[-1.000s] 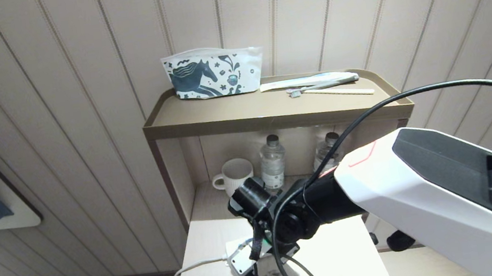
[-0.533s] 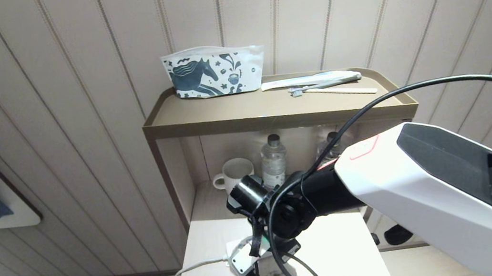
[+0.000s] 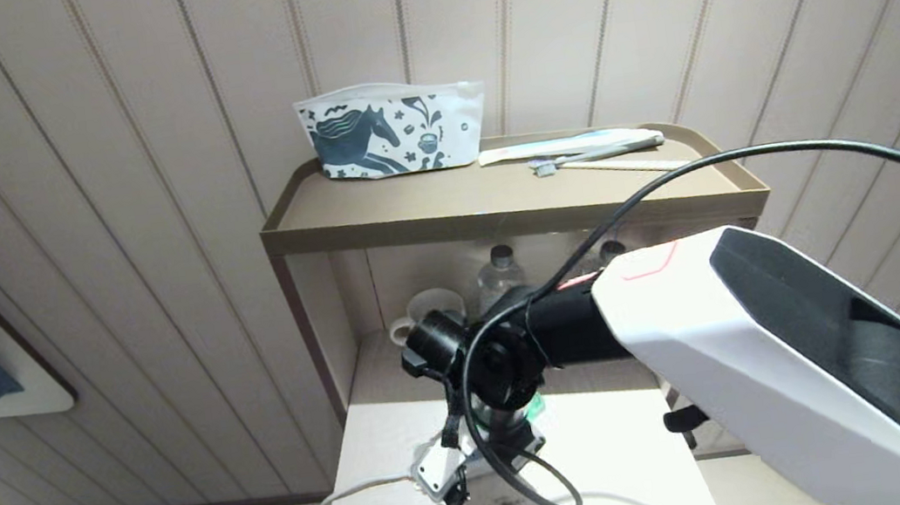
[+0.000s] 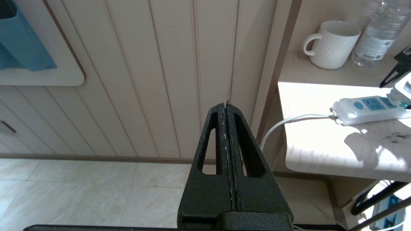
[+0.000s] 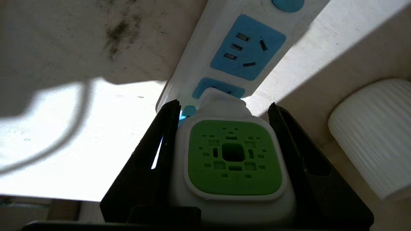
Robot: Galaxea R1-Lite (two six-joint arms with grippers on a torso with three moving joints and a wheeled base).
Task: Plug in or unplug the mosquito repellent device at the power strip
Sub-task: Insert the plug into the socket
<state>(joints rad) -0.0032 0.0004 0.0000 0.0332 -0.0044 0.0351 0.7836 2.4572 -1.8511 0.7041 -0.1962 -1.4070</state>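
Observation:
In the right wrist view the mosquito repellent device fills the space between my right gripper's black fingers, white head with green vented centre facing the camera. Both fingers press its sides. Its plug end meets the second light-blue panel of the power strip, whose nearer socket panel stands bare. From the head view, the right wrist covers most of the power strip; a green bit of the device shows. My left gripper is parked shut and empty beside the table, facing the wall.
The strip lies on a white low table, its cord hanging over the left edge. A ribbed white mug and a water bottle stand behind it under the shelf. A horse-print pouch sits on the shelf top.
My right wrist has risen and turned over the strip with the device still gripped. The left arm has not moved.

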